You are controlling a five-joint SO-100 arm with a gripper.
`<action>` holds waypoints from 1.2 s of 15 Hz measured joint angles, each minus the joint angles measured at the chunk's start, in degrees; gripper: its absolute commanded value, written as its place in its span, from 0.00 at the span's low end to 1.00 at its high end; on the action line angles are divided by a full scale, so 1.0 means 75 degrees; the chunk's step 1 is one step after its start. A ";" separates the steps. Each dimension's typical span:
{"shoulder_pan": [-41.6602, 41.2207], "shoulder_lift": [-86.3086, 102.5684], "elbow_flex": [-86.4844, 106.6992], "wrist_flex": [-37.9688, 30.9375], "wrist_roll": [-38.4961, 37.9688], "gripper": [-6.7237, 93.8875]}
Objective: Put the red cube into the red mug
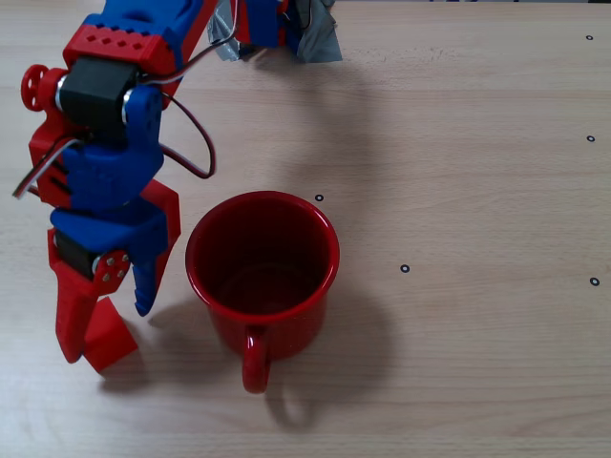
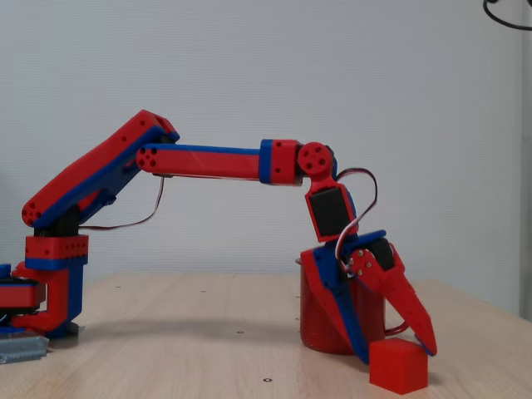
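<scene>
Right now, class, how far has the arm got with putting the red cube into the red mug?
Done: the tool is down at the red cube, open, fingers either side. In hand: nothing; the cube sits on the table. Left: grip, lift, drop into the empty red mug.

A pale wood-grain table (image 1: 458,124) fills the overhead fixed view. The red mug (image 1: 263,272) stands on it at lower centre, handle toward the bottom edge. The red cube (image 1: 110,336) rests at lower left. Grey tape (image 1: 320,38) lies at the top edge. Small black ring marks (image 1: 405,268) dot the right half.
</scene>
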 measured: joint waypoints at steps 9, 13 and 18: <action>0.0012 0.0000 0.0187 -0.0398 -0.0105 0.25; 0.0094 0.0012 0.0187 -0.0633 -0.0187 0.07; 0.0375 0.0023 0.0223 -0.0656 -0.0316 0.07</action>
